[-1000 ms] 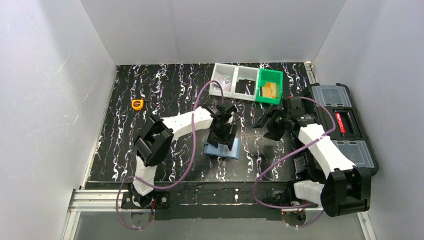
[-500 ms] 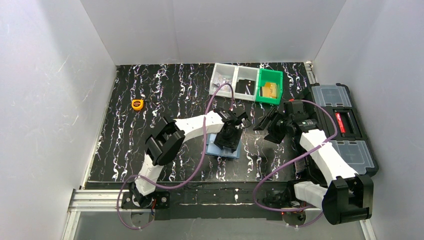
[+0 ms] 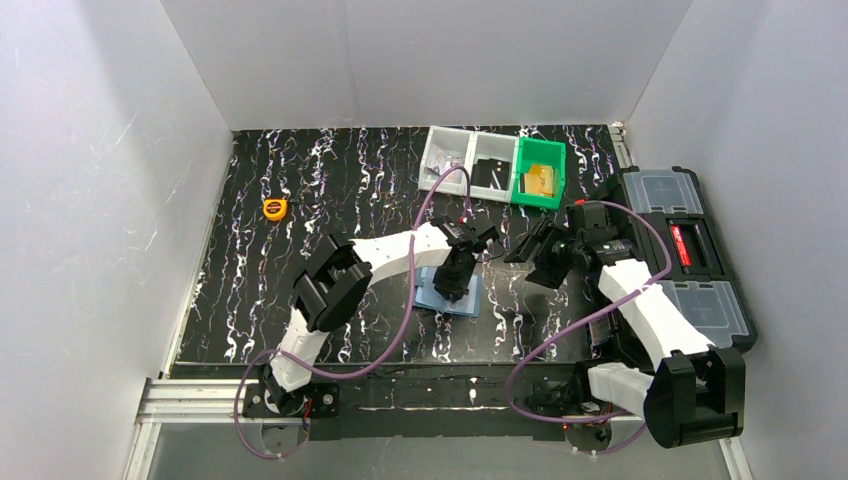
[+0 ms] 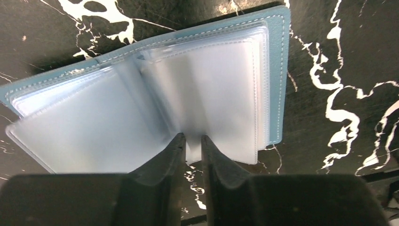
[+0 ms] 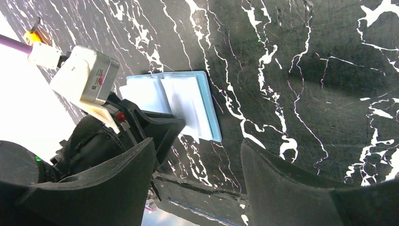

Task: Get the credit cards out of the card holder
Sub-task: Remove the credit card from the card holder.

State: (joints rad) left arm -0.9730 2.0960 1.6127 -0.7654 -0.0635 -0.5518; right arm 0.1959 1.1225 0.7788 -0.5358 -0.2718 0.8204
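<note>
Dusty-blue flat folding card holder (image 3: 428, 297), centre of top view, just below middle. Lying spread open on black white-veined marble-look tabletop (image 3: 300, 200), cover down, presumably so inner pages fan up within reach. Frosted clear plastic sleeves (image 4: 211, 84) fill upper half of left wrist view, one leaf curling up at the spine. No card edges readable inside; cannot tell which pockets are loaded.

Left gripper (image 4: 193, 137) at bottom centre of its view, jaws nearly together, still closing over lower edge of one sleeve leaf. Likely pinching to lift or turn that page and expose a card.

Right gripper (image 5: 197, 146) spread wide, nothing between fingers, touching nothing. Hovering right of card holder in top view, pointed at it, probably waiting to pull a card once a pocket is presented.
</note>
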